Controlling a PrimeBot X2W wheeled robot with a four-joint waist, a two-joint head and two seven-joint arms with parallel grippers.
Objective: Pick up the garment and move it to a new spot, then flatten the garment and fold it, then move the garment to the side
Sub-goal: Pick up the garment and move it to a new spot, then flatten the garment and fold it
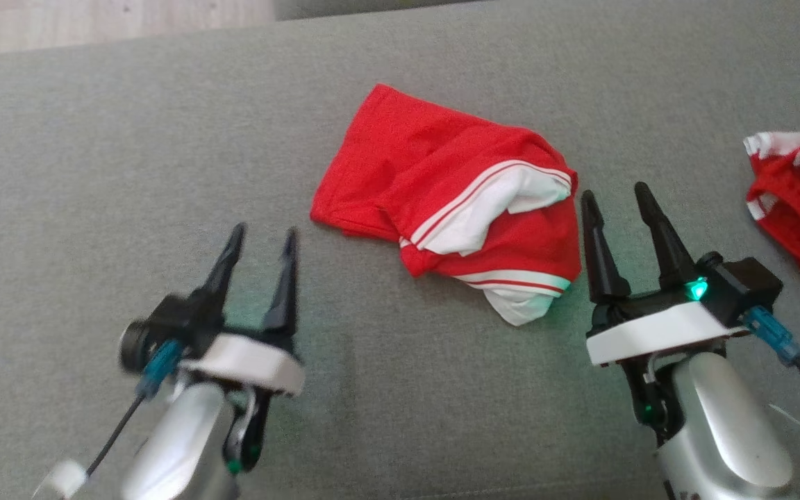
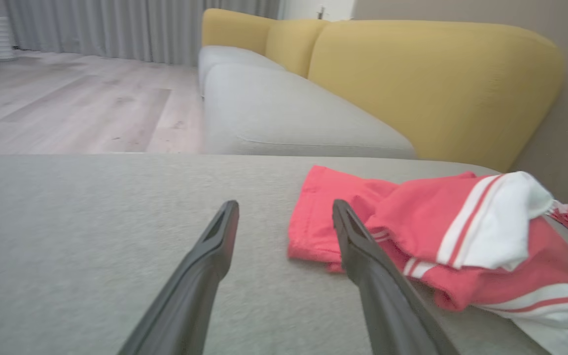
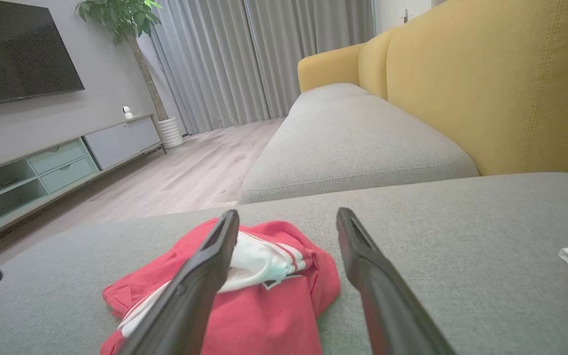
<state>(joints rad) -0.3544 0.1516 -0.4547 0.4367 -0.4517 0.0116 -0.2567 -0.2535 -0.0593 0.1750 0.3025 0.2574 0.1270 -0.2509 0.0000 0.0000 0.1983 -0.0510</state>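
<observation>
**Left pincer** (image 1: pixel 264 230): fingers apart, nothing between them. It hangs over the grey seat (image 1: pixel 94 173), to the lower left of the garment (image 1: pixel 442 187) and clear of it. Bare seat fabric shows between my fingertips and the nearest red hem. In my left wrist view one finger (image 2: pixel 363 261) crosses the garment's near corner in the picture. The head view shows a gap there, so I record no contact.

**Right pincer** (image 1: pixel 614 191): fingers apart, clamped on nothing. It stands just beside the garment's right edge, fingertips pointing past it. The nearer finger does not touch the cloth. A green light (image 1: pixel 697 288) glows on its base.

**Garment:** red with white bands and thin red stripes. It lies crumpled on the seat near the middle of the head view, between my two pincers and nearer the right one. It is not flat: one part is turned over on itself, and a white panel shows in the fold and at the lower corner.

**Second garment** (image 1: pixel 799 201): red and white, bunched, at the right edge of the head view and cut by the frame. It lies well apart from the first.

**Surroundings:** a pale wood floor (image 1: pixel 94 24) lies beyond the seat's far edge, and a yellow backrest (image 3: pixel 501 84) runs along the sofa. Across the room are grey curtains (image 3: pixel 244 59), a dark screen (image 3: pixel 13 49), a plant (image 3: pixel 121 15) and a low cabinet (image 3: pixel 67 158).
</observation>
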